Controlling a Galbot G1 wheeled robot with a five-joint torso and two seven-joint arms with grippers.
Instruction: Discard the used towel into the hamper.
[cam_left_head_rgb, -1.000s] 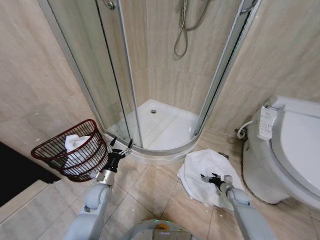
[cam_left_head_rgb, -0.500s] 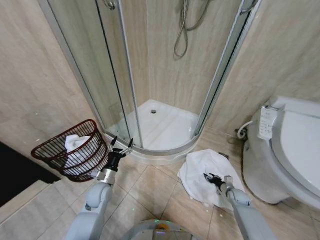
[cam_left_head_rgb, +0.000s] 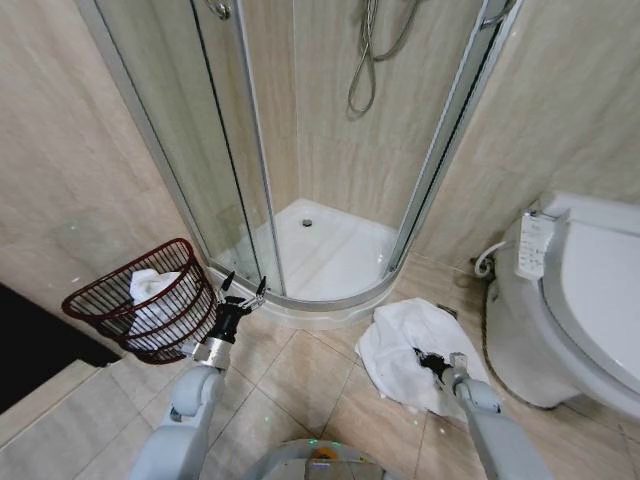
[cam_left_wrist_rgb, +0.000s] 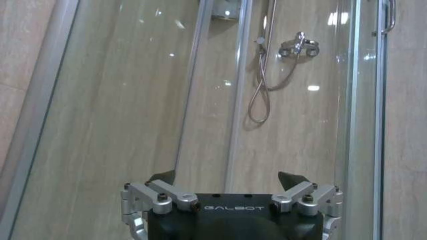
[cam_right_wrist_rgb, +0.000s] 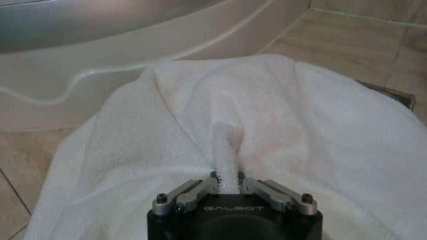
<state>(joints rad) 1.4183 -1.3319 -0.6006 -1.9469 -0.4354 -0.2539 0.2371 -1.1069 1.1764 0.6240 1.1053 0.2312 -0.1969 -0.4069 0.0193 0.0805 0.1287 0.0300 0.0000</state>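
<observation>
A: What do you have around you?

B: You face a curved glass shower stall (cam_left_head_rgb: 300, 180) with a white tray (cam_left_head_rgb: 325, 255) and a hose (cam_left_head_rgb: 365, 60) hanging on its back wall. One toilet (cam_left_head_rgb: 570, 300) stands at your right, close to the towel. Tiled floor (cam_left_head_rgb: 300, 380) runs between.

A: Where is the used towel?

B: One white towel (cam_left_head_rgb: 400, 345) lies crumpled on the floor between the shower curb (cam_left_head_rgb: 330, 305) and the toilet. Your right gripper (cam_left_head_rgb: 428, 360) is down on it, and in the right wrist view the fingers (cam_right_wrist_rgb: 200, 186) are pinched together on a raised fold of the cloth (cam_right_wrist_rgb: 227, 145).

A: And the hamper?

B: One dark red wire hamper (cam_left_head_rgb: 140, 305) sits on the floor at your left, against the wall beside the shower door. White cloth (cam_left_head_rgb: 150, 290) already lies inside it. Your left gripper (cam_left_head_rgb: 240, 292) hangs just beside its rim, fingers spread apart and empty, pointing toward the glass. It sits between the hamper and the towel.
</observation>
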